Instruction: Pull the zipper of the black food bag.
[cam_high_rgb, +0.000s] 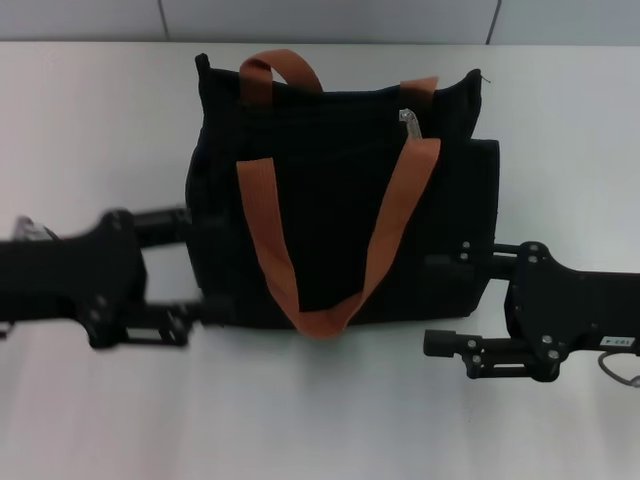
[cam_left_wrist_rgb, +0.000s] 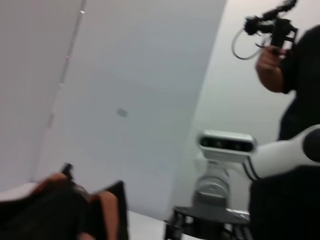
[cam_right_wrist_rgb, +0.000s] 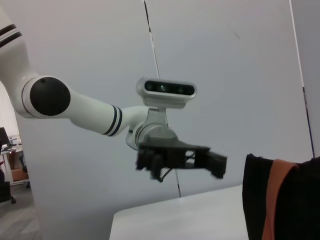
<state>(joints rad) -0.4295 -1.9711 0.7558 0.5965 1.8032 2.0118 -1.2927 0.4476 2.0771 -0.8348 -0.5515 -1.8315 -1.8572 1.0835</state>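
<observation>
The black food bag (cam_high_rgb: 340, 200) lies in the middle of the white table, one orange-brown strap handle (cam_high_rgb: 390, 230) draped over its face, the other at its far edge. The zipper (cam_high_rgb: 408, 120), a small silver pull tab, sits near the bag's far edge, right of centre. My left gripper (cam_high_rgb: 190, 270) is open at the bag's left side, one finger high and one low. My right gripper (cam_high_rgb: 450, 300) is open at the bag's right side. A corner of the bag shows in the left wrist view (cam_left_wrist_rgb: 45, 215) and in the right wrist view (cam_right_wrist_rgb: 302, 200).
The white table (cam_high_rgb: 100, 120) runs to a grey wall at the back. A person (cam_left_wrist_rgb: 295, 100) stands behind the right arm and holds a device up. The left arm (cam_right_wrist_rgb: 75, 107) shows in the right wrist view.
</observation>
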